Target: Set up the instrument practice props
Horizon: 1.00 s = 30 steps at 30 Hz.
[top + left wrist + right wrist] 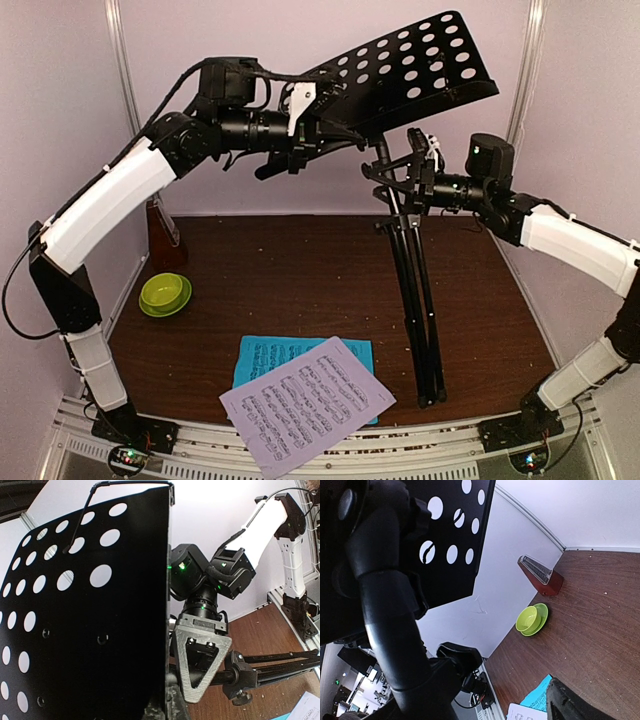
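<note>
The black perforated music stand (410, 70) stands tilted on its folded tripod (415, 300) at the table's right middle. My left gripper (300, 115) is shut on the lower edge of its desk (90, 630). My right gripper (418, 175) is open around the pole (395, 625) just under the desk; one fingertip (575, 705) stands apart from the pole and the other is hidden. The white music sheet (308, 402) lies partly over the cyan one (262, 356) at the front. The brown metronome (163, 230) stands at the back left.
A lime-green bowl (165, 293) on a saucer sits near the left wall, in front of the metronome. Pale walls close in the table on the left, right and back. The tripod's feet rest near the front right (432, 395).
</note>
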Each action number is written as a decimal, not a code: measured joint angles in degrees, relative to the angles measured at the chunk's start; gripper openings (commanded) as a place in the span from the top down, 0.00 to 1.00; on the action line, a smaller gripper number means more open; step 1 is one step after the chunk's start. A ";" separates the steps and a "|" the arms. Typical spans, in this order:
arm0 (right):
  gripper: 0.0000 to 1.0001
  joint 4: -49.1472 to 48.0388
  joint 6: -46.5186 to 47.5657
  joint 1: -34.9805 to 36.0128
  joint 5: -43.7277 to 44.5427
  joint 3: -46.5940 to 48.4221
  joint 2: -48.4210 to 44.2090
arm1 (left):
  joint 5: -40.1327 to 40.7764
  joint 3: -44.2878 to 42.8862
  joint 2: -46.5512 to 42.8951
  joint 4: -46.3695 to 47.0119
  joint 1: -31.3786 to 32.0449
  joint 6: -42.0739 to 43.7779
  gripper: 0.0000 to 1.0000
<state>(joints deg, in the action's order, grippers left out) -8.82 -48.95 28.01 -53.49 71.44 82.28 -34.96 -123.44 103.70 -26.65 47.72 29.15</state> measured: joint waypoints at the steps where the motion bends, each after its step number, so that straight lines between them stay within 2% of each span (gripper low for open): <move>1: 0.22 0.00 -0.02 0.13 0.02 0.02 0.02 | 0.00 0.00 0.00 0.00 0.11 0.09 1.00; 6: 0.29 -0.31 -0.52 1.01 0.00 0.42 0.02 | 0.04 0.02 0.00 0.02 0.50 0.15 1.00; 17: 0.33 -0.90 -0.66 2.25 0.13 0.55 0.61 | 0.11 0.31 0.00 -0.02 1.22 0.13 1.00; 24: 0.39 -1.14 -0.76 2.51 0.37 1.16 1.29 | 0.44 0.35 0.00 -0.17 1.36 0.15 1.00; 30: 0.38 -1.22 -0.79 2.56 0.52 1.86 1.77 | 0.39 1.01 -0.15 -0.02 1.36 0.33 1.00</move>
<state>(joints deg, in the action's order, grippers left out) -10.04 -49.74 30.57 -52.97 73.30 84.05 -34.57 -122.43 103.55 -26.68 49.08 29.47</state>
